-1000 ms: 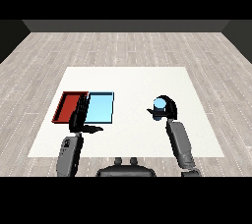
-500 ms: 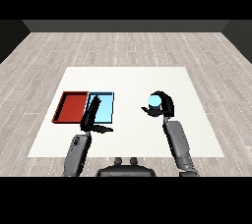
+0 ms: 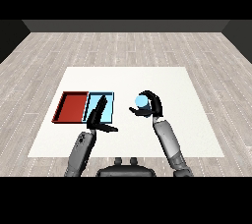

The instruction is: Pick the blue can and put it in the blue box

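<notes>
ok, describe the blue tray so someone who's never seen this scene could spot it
On the white table, look at the left half, where two shallow rectangular trays lie side by side. The light blue tray is the right one of the pair, with the left hand over its near edge. Its neighbour, the red tray, differs only in colour.

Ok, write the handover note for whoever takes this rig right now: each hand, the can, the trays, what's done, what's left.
Right hand: curled round the blue can, over the table to the right of the trays.
Left hand: fingers straight, holding nothing, lying over the near part of the light blue tray.
Red tray: to the left of the blue one, side by side with it.
Done: can grasped.
Left: carry the can left to the light blue tray and release it there; the left hand probably has to clear the tray first.
</notes>
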Tool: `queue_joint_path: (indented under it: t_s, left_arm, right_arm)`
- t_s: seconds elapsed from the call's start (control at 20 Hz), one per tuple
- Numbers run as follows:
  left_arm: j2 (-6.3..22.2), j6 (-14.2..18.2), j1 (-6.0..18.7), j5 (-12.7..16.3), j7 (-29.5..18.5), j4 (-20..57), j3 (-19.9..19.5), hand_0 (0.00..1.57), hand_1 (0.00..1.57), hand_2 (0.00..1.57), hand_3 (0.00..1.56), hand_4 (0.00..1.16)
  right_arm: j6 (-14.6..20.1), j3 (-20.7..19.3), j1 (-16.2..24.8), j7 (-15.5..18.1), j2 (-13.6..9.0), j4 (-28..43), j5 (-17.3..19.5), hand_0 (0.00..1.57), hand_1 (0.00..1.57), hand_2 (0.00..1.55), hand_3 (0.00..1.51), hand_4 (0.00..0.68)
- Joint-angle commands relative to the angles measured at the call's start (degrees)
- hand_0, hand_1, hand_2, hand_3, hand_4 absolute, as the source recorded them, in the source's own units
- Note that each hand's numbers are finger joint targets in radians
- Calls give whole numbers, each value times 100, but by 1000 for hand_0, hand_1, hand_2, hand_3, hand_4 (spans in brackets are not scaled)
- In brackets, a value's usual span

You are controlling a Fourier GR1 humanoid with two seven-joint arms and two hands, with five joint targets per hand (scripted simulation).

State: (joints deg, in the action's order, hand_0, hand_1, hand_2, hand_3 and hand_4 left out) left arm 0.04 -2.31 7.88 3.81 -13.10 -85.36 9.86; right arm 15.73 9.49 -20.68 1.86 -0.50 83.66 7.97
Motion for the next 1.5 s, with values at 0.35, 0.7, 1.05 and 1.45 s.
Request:
queue_joint_path:
  t_s: [0.35,0.7,1.05,1.45]
  left_arm:
    - [-4,665,597,336,58,893,696,0,0,0,0,0]
    - [-4,949,820,728,-280,1262,983,0,0,0,0,0]
    - [-4,1396,1014,1135,-1,1312,1379,0,0,0,0,0]
    - [-4,1884,1452,1489,2,1644,1649,0,0,0,0,0]
  right_arm:
    - [267,522,-112,-672,49,493,145,1484,1484,1468,1402,619]
    - [402,686,-366,-290,49,157,106,1486,1486,1467,1398,609]
    - [538,1115,22,86,48,188,-183,1481,1481,1465,1399,605]
    - [557,1006,-678,-175,50,-166,-209,1469,1469,1457,1394,611]
